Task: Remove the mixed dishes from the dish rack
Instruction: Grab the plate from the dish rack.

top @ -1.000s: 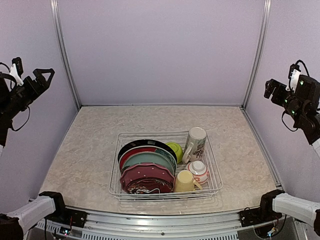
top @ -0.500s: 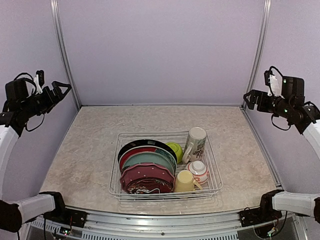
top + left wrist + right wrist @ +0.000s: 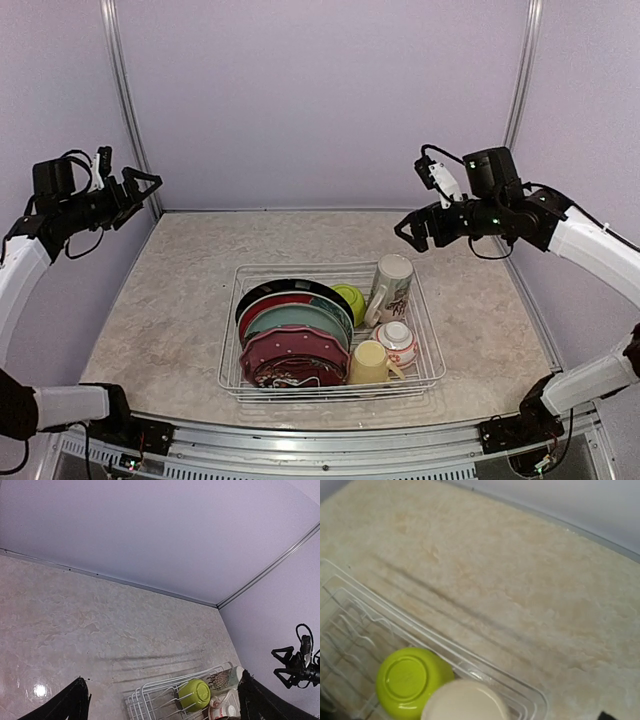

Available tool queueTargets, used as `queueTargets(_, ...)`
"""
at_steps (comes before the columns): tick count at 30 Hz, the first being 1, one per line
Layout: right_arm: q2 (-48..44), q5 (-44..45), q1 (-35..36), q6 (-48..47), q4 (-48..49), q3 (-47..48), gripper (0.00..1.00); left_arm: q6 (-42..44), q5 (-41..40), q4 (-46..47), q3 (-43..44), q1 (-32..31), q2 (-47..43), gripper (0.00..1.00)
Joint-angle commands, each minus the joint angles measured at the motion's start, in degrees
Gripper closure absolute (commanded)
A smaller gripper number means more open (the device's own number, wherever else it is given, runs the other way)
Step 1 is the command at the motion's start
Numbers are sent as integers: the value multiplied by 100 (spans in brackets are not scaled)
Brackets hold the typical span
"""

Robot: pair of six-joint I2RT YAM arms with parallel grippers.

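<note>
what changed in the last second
Both arms swung inward from the sides. The right gripper came furthest and is now open, up behind the tall mug. The left gripper, also open, moved less. Nothing was grabbed. The rack and dishes did not move.

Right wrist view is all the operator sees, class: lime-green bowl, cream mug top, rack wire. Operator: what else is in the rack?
Observer: Several plates stand on edge in the left half of the dish rack.
Operator: Any other cups?
Observer: A pale yellow mug sits at the near side, next to a small white-and-red bowl.
Operator: Where is the left hand?
Observer: The left hand is open and empty, up by the left wall, away from the rack.
</note>
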Motion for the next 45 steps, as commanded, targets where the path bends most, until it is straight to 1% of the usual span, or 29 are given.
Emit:
queueTargets(1, 698, 1959, 921, 200, -424, 561, 0, -77, 238, 73, -30, -69, 149, 1)
queueTargets(2, 853, 2237, 1093, 253, -480, 646, 0, -82, 237, 75, -39, -80, 161, 1)
queueTargets(4, 1055, 2259, 1250, 273, -480, 754, 0, -92, 223, 75, -40, -82, 192, 1)
queueTargets(5, 1075, 2138, 1340, 146, -364, 701, 0, -92, 222, 75, -40, -91, 199, 1)
queueTargets(7, 943, 1892, 1602, -433, 19, 441, 0, -101, 224, 63, -36, -88, 227, 1)
queueTargets(10, 820, 1268, 1693, -838, 147, 401, 0, -101, 209, 49, -39, -92, 264, 1)
queueTargets(13, 875, 238, 1690, -1144, 34, 501, 1, -97, 186, 51, -40, -112, 282, 1)
queueTargets(16, 1052, -507, 1709, -1308, 29, 585, 11, -90, 169, 32, -40, -123, 306, 1)
queueTargets(21, 1216, -1312, 1815, -1683, 98, 603, 12, -68, 143, 23, -47, -193, 335, 1)
queueTargets(25, 1381, -1690, 1811, -1892, 117, 684, 14, -60, 146, 14, -40, -214, 344, 1)
queueTargets(28, 1673, -1785, 1824, -2037, -137, 919, 26, -57, 129, 7, -40, -214, 340, 1)
queueTargets(30, 1783, -1730, 1825, -2117, -211, 979, 32, -49, 113, 1, -40, -221, 336, 1)
queueTargets(32, 1847, -1707, 1825, -2179, -191, 985, 36, -31, 71, -10, -49, -248, 331, 1)
queueTargets(37, 2079, -1859, 1817, -2315, -303, 1095, 50, -4, 30, -37, -49, -326, 361, 1)
queueTargets(39, 2148, -1901, 1819, -2347, -298, 1104, 52, -4, 29, -39, -41, -348, 382, 1)
queueTargets(45, 2456, -1841, 1875, -2434, -415, 1293, 67, -22, 84, -30, -32, -364, 388, 1)
